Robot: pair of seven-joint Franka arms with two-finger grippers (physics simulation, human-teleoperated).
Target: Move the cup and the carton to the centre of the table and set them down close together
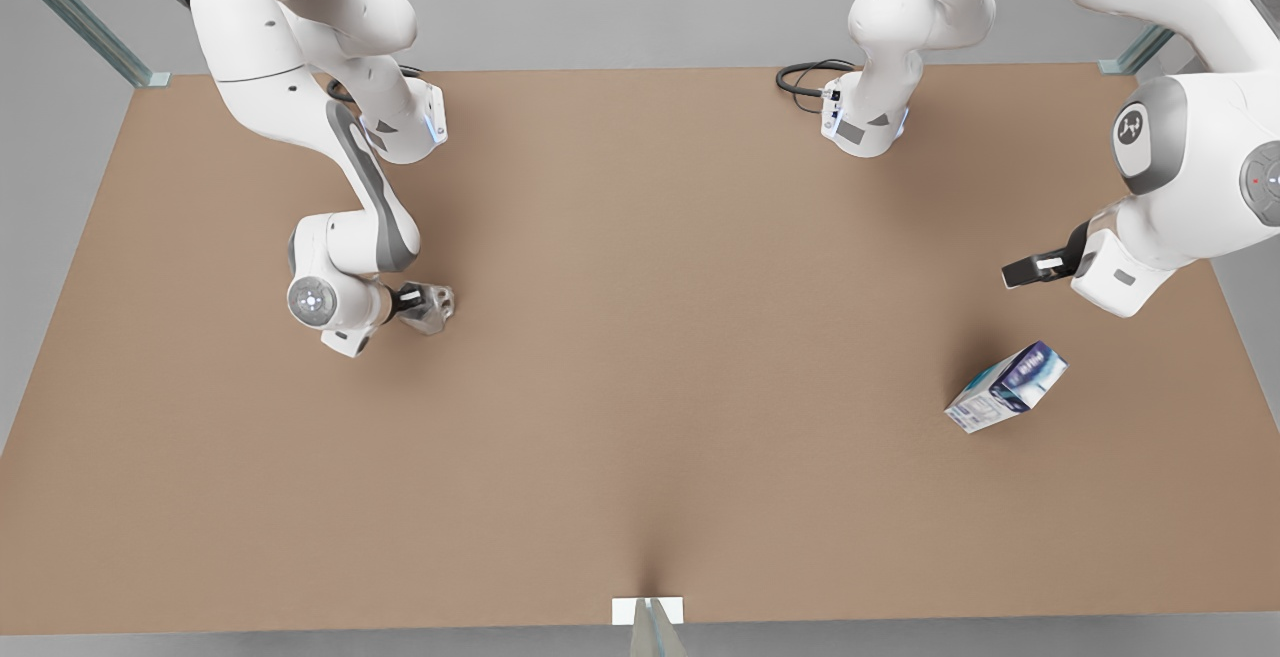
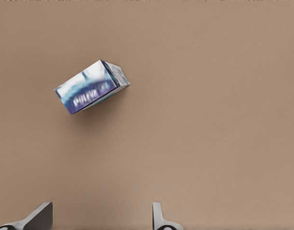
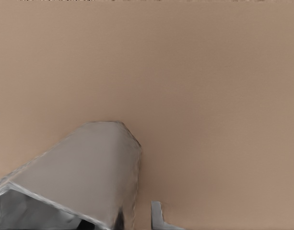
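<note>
The print on the dark end of the carton (image 2: 91, 88) is blurry and I cannot read it. The picture's edge cuts off the fingers (image 2: 158, 218) of the left hand (image 2: 96, 218), so just the tips show. The cup (image 3: 72, 179) is cut off too, and it hides one finger of the right hand (image 1: 418, 304). I cannot tell how that hand holds the cup (image 1: 432, 307). Both arms run out of the front view at the top. The worktop (image 1: 640, 337) is cut at the left and right edges
</note>
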